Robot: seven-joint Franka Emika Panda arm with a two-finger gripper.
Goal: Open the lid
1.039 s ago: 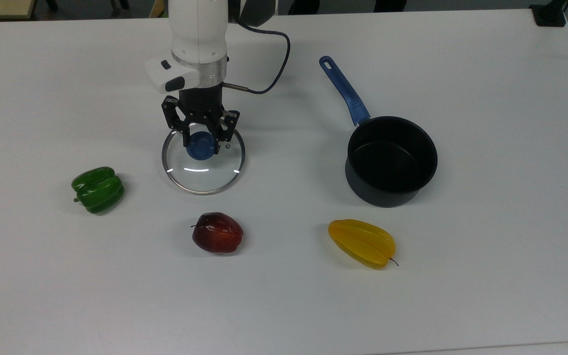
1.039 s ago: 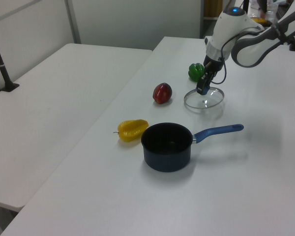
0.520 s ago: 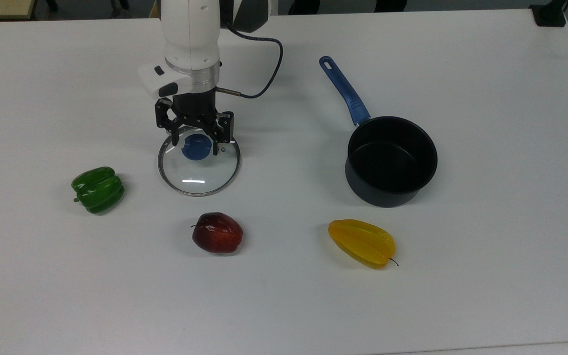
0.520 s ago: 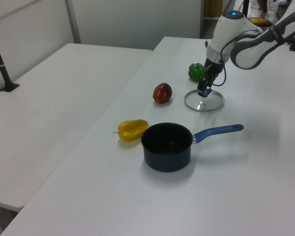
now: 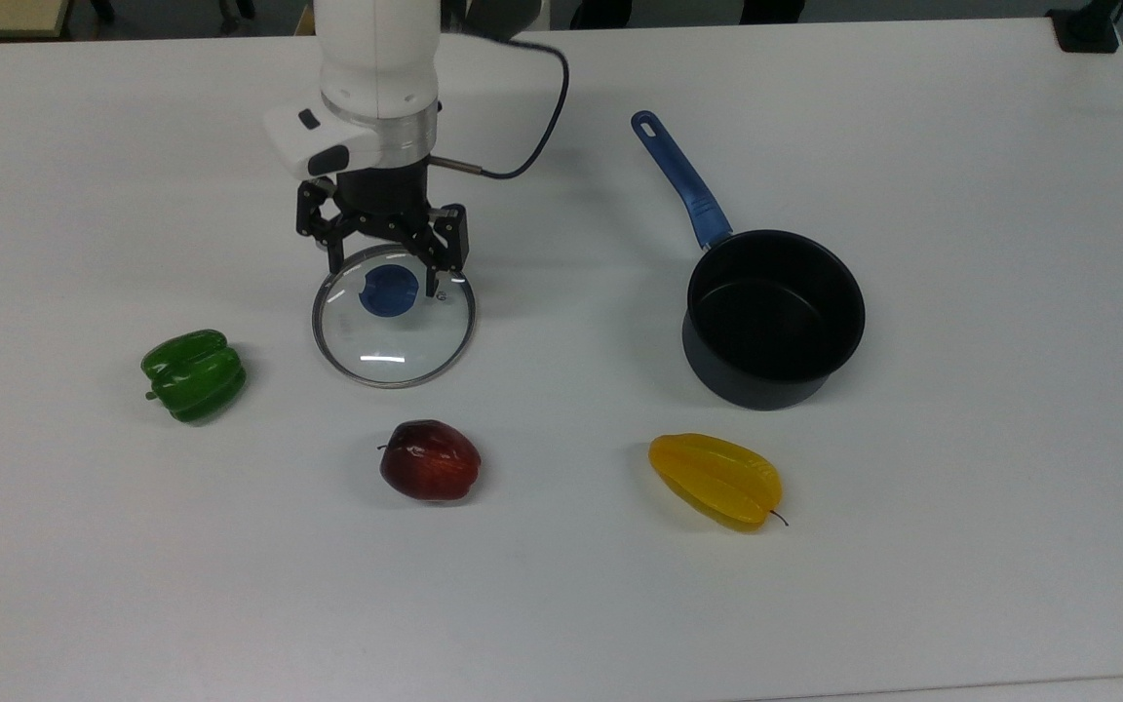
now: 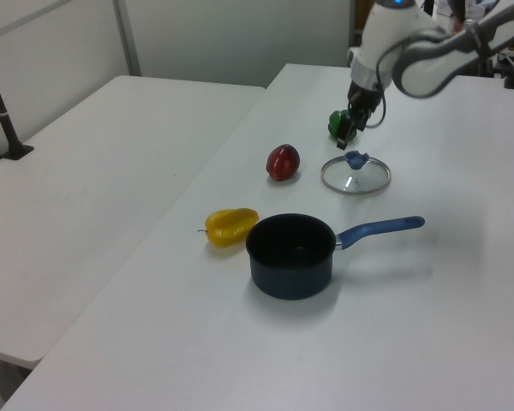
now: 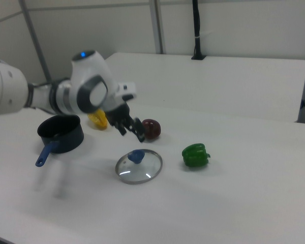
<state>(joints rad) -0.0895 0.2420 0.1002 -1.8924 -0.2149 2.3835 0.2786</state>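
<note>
Evidently released, the round clear glass lid (image 5: 393, 327) with blue knob lies flat mid-table, apart from the dark saucepan (image 5: 773, 318); the black two-finger gripper (image 5: 383, 256) hovers above, fingers spread, holding nothing.

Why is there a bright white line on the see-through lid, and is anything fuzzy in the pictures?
In the top view, the short white streak on the lid is glare off its glass; the red apple shines too. In the right view, the lid also carries a pale glint, and the gripper above it looks smeared. In the left view, the saucepan casts a soft shadow on the table.
</note>
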